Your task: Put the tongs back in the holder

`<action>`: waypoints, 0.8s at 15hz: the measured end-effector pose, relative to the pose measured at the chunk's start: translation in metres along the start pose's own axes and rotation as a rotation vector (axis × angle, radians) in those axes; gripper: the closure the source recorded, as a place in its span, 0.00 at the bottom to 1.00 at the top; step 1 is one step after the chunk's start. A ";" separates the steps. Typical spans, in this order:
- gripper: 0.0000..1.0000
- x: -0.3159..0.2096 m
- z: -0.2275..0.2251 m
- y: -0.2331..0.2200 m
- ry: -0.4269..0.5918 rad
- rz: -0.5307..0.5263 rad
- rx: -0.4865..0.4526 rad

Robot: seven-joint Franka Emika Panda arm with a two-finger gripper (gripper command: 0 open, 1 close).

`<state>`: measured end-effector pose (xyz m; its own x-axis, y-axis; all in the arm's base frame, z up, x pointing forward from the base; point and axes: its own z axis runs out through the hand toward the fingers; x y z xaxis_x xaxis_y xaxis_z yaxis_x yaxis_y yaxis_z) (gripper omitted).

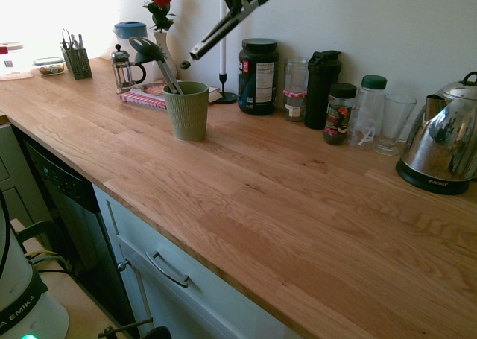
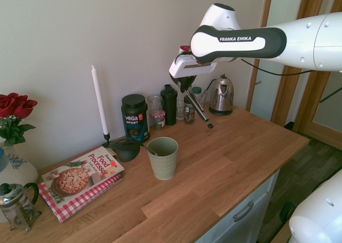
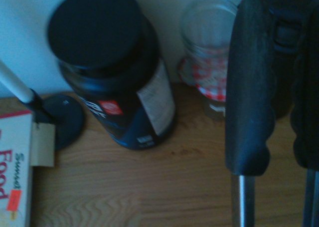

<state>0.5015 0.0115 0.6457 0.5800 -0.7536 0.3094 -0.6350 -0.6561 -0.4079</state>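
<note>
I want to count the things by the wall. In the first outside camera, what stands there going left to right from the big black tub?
Black tub → jar with checked band → black bottle → spice jar → green-capped bottle → glass → kettle.
</note>
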 end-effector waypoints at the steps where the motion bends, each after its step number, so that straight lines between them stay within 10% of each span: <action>1: 1.00 -0.015 -0.003 -0.016 0.033 -0.010 0.013; 12: 1.00 -0.115 0.059 -0.068 0.406 0.015 0.159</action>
<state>0.5082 0.1451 0.5870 0.3035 -0.7385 0.6021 -0.5368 -0.6546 -0.5323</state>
